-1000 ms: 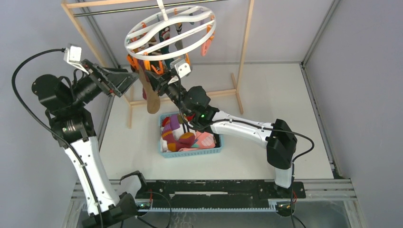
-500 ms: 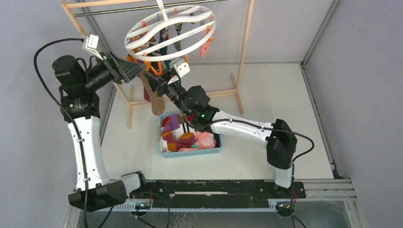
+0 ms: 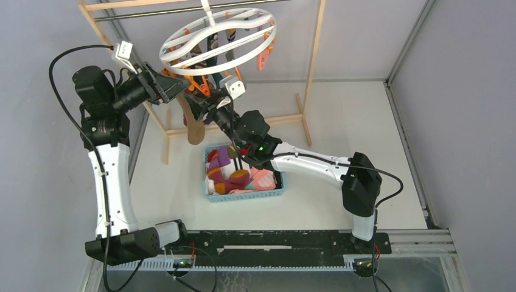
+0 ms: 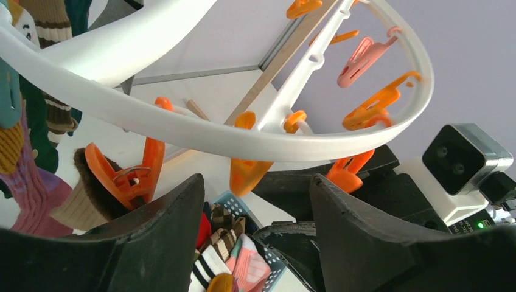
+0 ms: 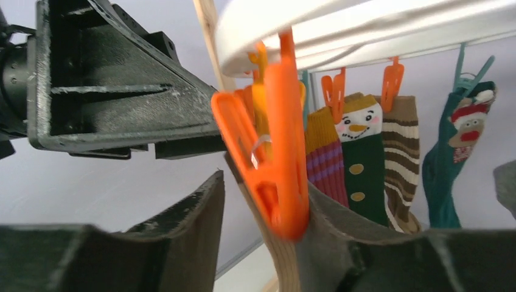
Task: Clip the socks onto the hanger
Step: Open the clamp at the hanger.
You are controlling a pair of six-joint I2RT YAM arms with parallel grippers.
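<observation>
Both tools meet at the near-left rim of the hanger (image 4: 182, 125), which hangs off the wooden rack (image 3: 314, 61) so its clips dangle free. I've got the right tool (image 5: 264, 201) raised under the rim to bring the brown sock (image 3: 195, 126) up to an orange clip (image 5: 281, 176). Its jaws are partly apart with a gap beside the clip, so nothing looks clamped. The left tool (image 4: 255, 188) faces it, jaws well apart and empty, with a second clip (image 4: 249, 173) just beyond the gap, probably there to squeeze it. The sock's cuff sits at the clip, but I can't tell whether it's bitten. Spare socks (image 3: 234, 176) wait in the blue basket (image 3: 243, 196) on the surface below.
</observation>
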